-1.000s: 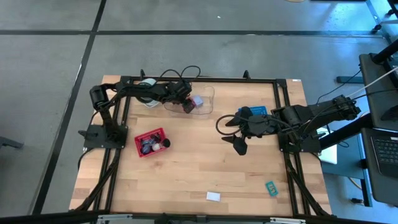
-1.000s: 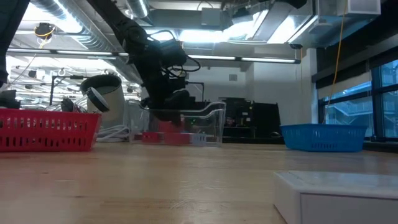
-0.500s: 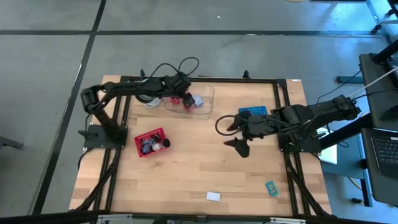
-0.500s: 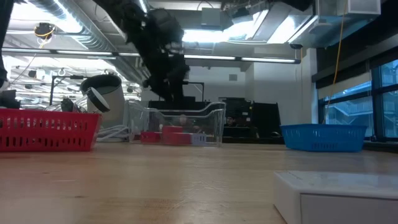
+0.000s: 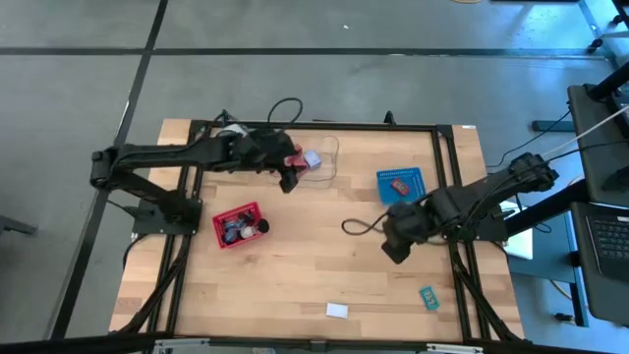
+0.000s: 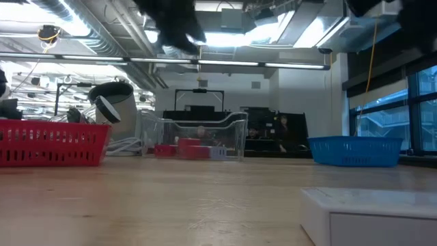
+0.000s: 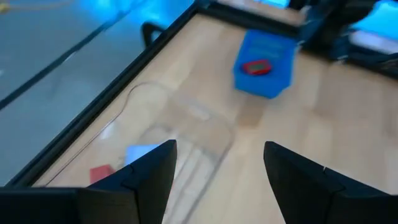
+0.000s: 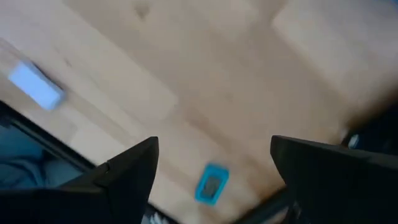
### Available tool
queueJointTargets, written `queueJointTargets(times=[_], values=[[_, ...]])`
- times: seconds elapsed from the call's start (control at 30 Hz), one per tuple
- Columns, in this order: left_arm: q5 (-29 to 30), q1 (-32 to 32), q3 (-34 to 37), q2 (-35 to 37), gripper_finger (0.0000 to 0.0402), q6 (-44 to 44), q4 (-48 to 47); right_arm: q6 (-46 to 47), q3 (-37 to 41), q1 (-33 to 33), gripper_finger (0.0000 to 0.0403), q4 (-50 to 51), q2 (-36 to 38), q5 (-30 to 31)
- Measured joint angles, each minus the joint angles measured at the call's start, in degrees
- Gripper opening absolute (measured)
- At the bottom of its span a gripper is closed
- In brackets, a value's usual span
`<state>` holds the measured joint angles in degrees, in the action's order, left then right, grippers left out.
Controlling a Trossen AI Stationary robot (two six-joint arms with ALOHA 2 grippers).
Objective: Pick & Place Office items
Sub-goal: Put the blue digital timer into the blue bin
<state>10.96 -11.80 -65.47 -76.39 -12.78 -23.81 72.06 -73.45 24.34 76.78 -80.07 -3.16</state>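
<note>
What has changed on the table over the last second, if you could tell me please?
The left gripper has lifted out of the clear tray, open, leaving a red block there. The right gripper, open, has swung from beside the blue tray toward the table's near edge. The red tray, white block and green tag stayed put.

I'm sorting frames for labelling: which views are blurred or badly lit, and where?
Left wrist view: soft throughout, the clear tray and blue tray smeared. Right wrist view: blurred, the green tag and white block fuzzy. Low view: ceiling lights glare, arms dark silhouettes, near white block out of focus. High view: sharp, evenly lit.
</note>
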Motion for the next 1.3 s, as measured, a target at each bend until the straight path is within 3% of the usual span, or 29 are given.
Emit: queueJointTargets(times=[0.2, 0.33, 0.53, 0.7, 0.9, 1.03, 1.3], values=[[2.69, 6.21, 0.00, 4.92, 0.0239, 1.43, -0.05, 6.95, 0.02, 5.37, 0.0318, 0.37, -6.29, -8.50], [3.01, 9.30, 0.00, 6.77, 0.0239, 1.78, -0.01, 10.36, 0.02, 8.62, 0.0342, 0.30, -9.89, -13.68], [3.50, 13.31, 0.00, 7.48, 0.0239, 3.04, -0.18, 12.99, 0.04, 12.24, 0.0383, 0.07, -13.42, -15.23], [3.54, 15.83, 0.00, 7.44, 0.0239, 3.08, -0.25, 16.06, 2.99, 14.76, 0.0391, -4.01, -14.44, -14.67], [5.97, 18.40, 0.00, 7.44, 0.0239, 3.06, -0.20, 21.59, 13.26, 18.47, 0.0385, -17.34, -14.47, -22.15], [6.11, 19.38, 0.00, 7.44, 0.0239, 2.86, -0.20, 23.88, 19.24, 20.04, 0.0382, -31.21, -14.47, -22.78], [6.29, 20.92, 0.00, 7.41, 0.0239, 2.20, -0.20, 27.64, 27.50, 22.50, 0.0382, -42.54, -14.47, -26.17]])
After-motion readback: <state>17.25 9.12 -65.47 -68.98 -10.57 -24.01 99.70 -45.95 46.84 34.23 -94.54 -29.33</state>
